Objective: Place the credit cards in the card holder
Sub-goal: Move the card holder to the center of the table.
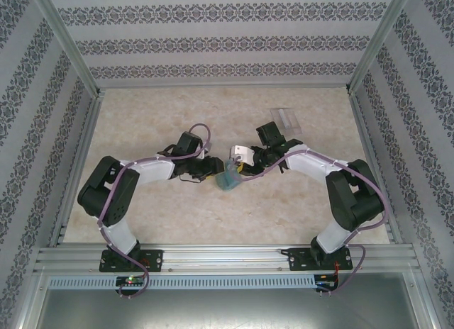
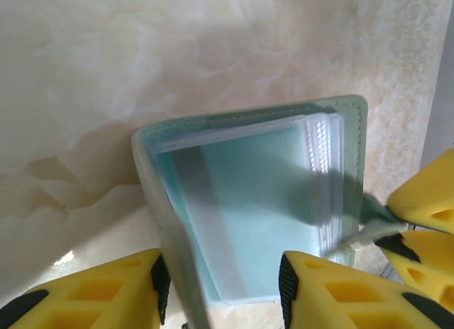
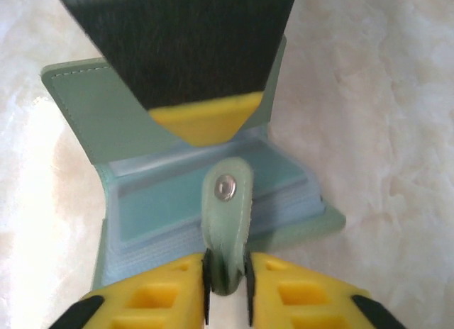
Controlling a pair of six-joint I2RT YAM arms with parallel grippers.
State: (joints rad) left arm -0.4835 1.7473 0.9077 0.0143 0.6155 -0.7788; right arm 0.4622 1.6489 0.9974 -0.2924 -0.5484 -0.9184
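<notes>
The card holder is held open above the tabletop between the two claws, where the arms meet. The left claw is seen open at the lower part of the holder: the edge of one cover is loose between its yellow fingers, and the rest of the holder stands out ahead of that claw, tilted. To the right of the left claw, the holder's closing tab is caught by the other arm's yellow fingers. In the right wrist view, the right claw is seen pinching that pale green tab, whose metal snap lies just ahead of the fingertips. Beyond the snap the sleeves are fanned out, and one black and yellow finger of the left claw is set against the holder's far cover. A clear plastic box lies on the tabletop beyond the right claw, well apart from the holder.
</notes>
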